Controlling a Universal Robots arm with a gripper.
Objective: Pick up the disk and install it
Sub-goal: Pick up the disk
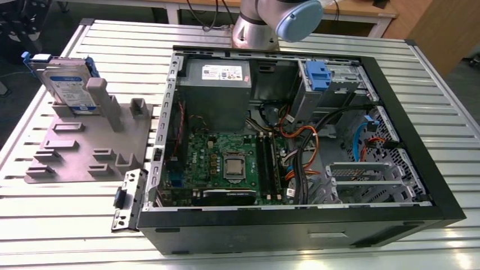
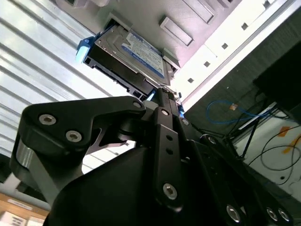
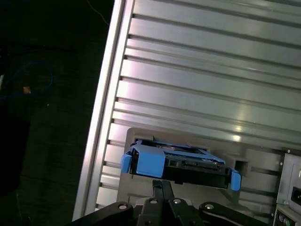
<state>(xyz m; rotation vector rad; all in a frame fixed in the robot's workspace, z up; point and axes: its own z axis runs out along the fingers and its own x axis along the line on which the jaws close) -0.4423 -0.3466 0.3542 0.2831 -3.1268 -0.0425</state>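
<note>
Disk [image 1: 66,84] stands on its edge in a slot at the far end of a grey plate [image 1: 82,140], close to the desk's [image 1: 248,247] far corner on the exterior view's left. Its white-and-blue label faces the plate's pegs, and its blue rails frame the top and sides. A tall peg [image 1: 98,95] rises just beside it. In both wrist views the disk [image 2: 134,54] [image 3: 181,162] sits upright in the same slot, nothing gripping it.

The end effector [image 3: 162,184] points toward the disk's blue-railed edge, its fingers drawn narrow, together, with nothing held between them. In the second wrist view the end effector [image 2: 162,92] lines up with the disk's corner; whether it touches I cannot tell.

The plate lies flat along the desk's edge on the exterior view's left. Just beside it, an open computer case [image 1: 300,140] takes the middle of the desk and the part toward the exterior view's right, with a blue clip [image 1: 318,76] in its bay near the far edge. The arm [image 1: 277,22] rises at the desk's far edge, behind the case.
</note>
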